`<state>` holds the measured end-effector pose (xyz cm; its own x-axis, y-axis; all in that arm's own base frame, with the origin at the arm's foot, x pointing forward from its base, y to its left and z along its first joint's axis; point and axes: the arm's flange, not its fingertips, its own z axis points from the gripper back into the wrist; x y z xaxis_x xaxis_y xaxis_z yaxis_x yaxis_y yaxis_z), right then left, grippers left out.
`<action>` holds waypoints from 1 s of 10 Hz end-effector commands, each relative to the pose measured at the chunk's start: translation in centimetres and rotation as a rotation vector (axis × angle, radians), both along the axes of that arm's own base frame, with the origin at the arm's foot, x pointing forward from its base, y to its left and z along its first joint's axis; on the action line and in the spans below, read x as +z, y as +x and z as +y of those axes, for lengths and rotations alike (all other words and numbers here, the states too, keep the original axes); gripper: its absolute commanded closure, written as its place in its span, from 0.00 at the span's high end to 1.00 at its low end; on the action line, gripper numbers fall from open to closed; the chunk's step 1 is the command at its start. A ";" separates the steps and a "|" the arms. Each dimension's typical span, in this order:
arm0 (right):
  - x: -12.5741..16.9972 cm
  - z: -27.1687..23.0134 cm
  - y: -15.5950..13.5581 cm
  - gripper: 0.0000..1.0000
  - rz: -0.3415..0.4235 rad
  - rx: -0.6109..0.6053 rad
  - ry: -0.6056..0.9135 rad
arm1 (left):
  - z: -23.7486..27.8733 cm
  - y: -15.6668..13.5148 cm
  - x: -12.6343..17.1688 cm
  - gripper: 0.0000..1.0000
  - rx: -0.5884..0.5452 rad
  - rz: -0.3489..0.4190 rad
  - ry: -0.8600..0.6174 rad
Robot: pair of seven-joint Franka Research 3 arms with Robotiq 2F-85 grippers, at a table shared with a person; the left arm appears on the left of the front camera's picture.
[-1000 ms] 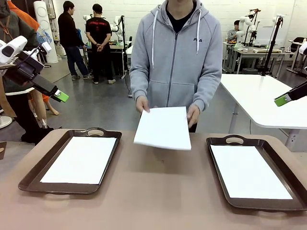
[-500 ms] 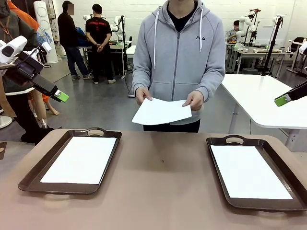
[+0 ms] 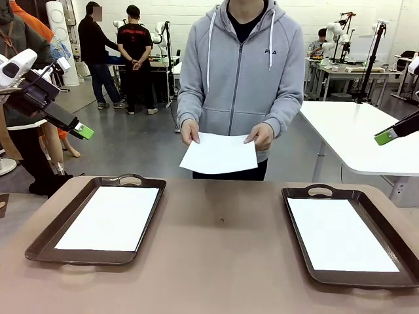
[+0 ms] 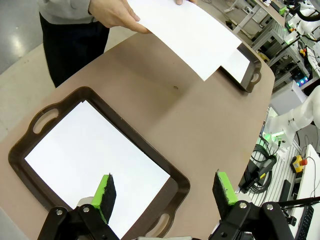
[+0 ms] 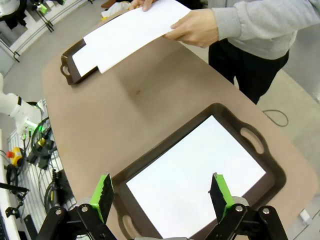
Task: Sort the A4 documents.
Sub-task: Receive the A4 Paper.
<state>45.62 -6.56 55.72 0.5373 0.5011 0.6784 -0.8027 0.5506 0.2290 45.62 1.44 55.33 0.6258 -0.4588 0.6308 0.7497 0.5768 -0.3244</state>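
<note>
A person in a grey zip hoodie stood at the far edge of a rounded brown table and held a thin white A4 sheet in both hands above the table's far middle, clear of the surface. The sheet hung roughly level, its long axis running roughly front to back, with one hand at its far left corner and the other hand at its far right.

The robot's left gripper hovered high to the left, its green-padded fingers spread wide and holding nothing. The right gripper hung at a similar height on the opposite side, its fingers likewise wide and empty. The sheet lay well apart from both, about midway between them and lower, so neither arm looked clearly nearer. Either would apparently have to reach inward and down to take it.

Below each gripper sat a dark brown handled tray. The left tray held plain white paper lying flat. The right tray held a similar white sheet. The bare brown strip between the trays was free of objects.

Behind the person lay a grey workshop floor. A white table stood to the right, and other people stood farther back at benches.
</note>
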 end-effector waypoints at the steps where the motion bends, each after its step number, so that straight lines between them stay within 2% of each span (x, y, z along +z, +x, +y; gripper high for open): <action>1: -0.1 0.1 -0.1 1.00 -0.017 -0.006 -0.001 | 0.1 -0.1 0.0 1.00 -0.006 -0.007 0.002; 10: -0.1 0.1 -0.1 1.00 -0.017 -0.006 -0.001 | 0.1 -0.1 0.0 1.00 -0.006 -0.007 0.002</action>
<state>45.62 -6.56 55.72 0.5373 0.5011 0.6784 -0.8027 0.5507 0.2290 45.62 1.44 55.33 0.6258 -0.4588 0.6308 0.7497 0.5768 -0.3244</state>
